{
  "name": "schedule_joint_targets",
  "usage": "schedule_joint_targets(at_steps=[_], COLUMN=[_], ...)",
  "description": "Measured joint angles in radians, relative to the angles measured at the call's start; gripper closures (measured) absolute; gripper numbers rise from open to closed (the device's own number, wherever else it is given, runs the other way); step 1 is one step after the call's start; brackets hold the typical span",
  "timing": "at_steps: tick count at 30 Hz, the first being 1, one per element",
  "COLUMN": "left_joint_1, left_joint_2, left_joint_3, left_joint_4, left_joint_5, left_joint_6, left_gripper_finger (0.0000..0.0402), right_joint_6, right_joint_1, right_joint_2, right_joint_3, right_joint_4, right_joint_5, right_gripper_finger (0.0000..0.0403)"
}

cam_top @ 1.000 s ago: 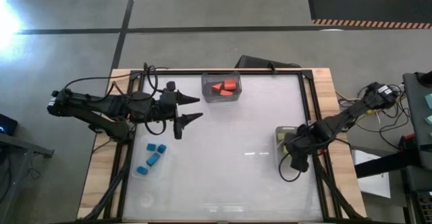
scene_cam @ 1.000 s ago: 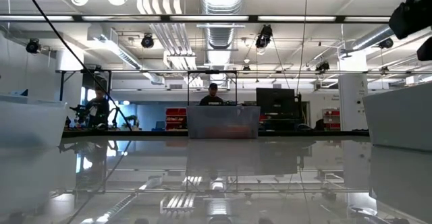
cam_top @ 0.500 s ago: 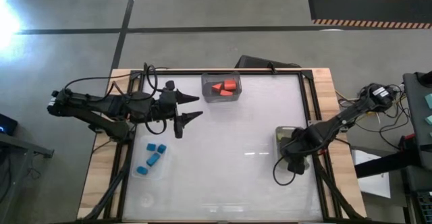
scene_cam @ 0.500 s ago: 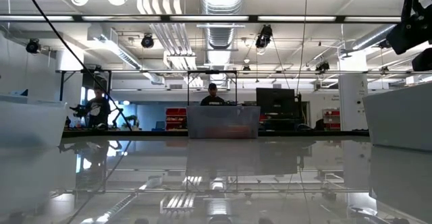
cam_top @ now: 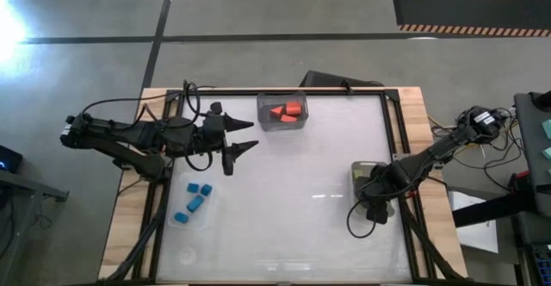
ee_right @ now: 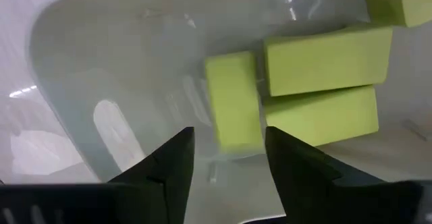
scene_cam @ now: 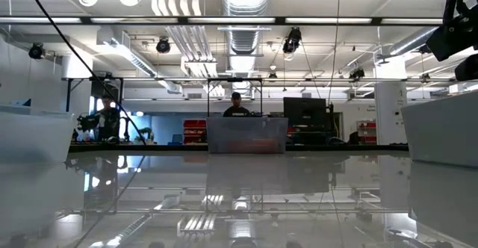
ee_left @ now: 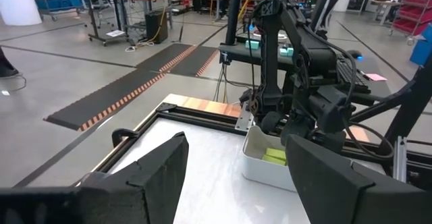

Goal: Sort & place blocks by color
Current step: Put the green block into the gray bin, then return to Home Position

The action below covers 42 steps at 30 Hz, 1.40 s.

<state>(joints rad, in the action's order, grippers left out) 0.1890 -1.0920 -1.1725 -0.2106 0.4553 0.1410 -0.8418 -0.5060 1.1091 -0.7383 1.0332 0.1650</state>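
Note:
Several yellow-green blocks (ee_right: 327, 48) lie on the floor of a clear bin (cam_top: 358, 172) at the table's right edge. My right gripper (ee_right: 229, 135) points down into that bin, open. One yellow-green block (ee_right: 233, 102) lies flat with its near end between the fingertips, a gap on either side. Orange-red blocks (cam_top: 287, 110) lie in a bin at the far edge, and blue blocks (cam_top: 196, 198) in a bin at the near left. My left gripper (cam_top: 255, 137) hovers open and level above the table's left side, holding nothing.
The orange-red bin (scene_cam: 246, 134) stands at the middle of the far edge. The blue bin (scene_cam: 30, 132) and the yellow-green bin (scene_cam: 441, 132) flank the white table top (cam_top: 301, 208). People and benches show in the room beyond the table.
My right gripper has sunk a little over the yellow-green bin. My left arm has kept still.

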Motion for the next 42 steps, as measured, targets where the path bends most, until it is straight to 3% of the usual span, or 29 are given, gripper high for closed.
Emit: schedule_joint_targets(at_steps=[8, 16, 19, 23, 28, 35, 42], left_joint_1=[0.000, 0.000, 0.000, 0.000, 0.000, 0.000, 0.000], left_joint_2=[0.001, 0.047, 0.081, 0.133, 0.185, 0.280, 0.426], left_joint_3=[-0.001, 0.000, -0.001, 0.000, 0.007, 0.102, 0.289], left_joint_4=[0.002, -0.021, -0.048, -0.098, -0.192, -0.262, -0.225], left_joint_5=[0.000, -0.017, -0.036, -0.079, -0.137, -0.184, -0.196], left_joint_6=[0.002, 0.010, 0.011, 0.013, 0.010, 0.010, 0.069], left_gripper_finger=[0.0169, 0.0169, 0.0169, 0.0169, 0.0176, 0.0244, 0.0341], right_joint_6=[-0.039, -0.091, -0.102, -0.070, 0.113, 0.465, 0.605], right_joint_1=[0.000, 0.000, 0.000, 0.010, 0.089, 0.258, 0.381], right_joint_2=[-0.001, -0.002, -0.001, -0.001, -0.001, -0.040, -0.156], right_joint_3=[-0.008, -0.135, -0.217, -0.318, -0.401, -0.367, -0.201], right_joint_4=[0.002, -0.002, -0.019, -0.099, -0.265, -0.544, -0.811], right_joint_5=[0.000, -0.051, -0.151, -0.381, -0.556, -0.568, -0.493], right_gripper_finger=[0.0198, 0.0215, 0.0229, 0.0244, 0.0257, 0.0259, 0.0259])
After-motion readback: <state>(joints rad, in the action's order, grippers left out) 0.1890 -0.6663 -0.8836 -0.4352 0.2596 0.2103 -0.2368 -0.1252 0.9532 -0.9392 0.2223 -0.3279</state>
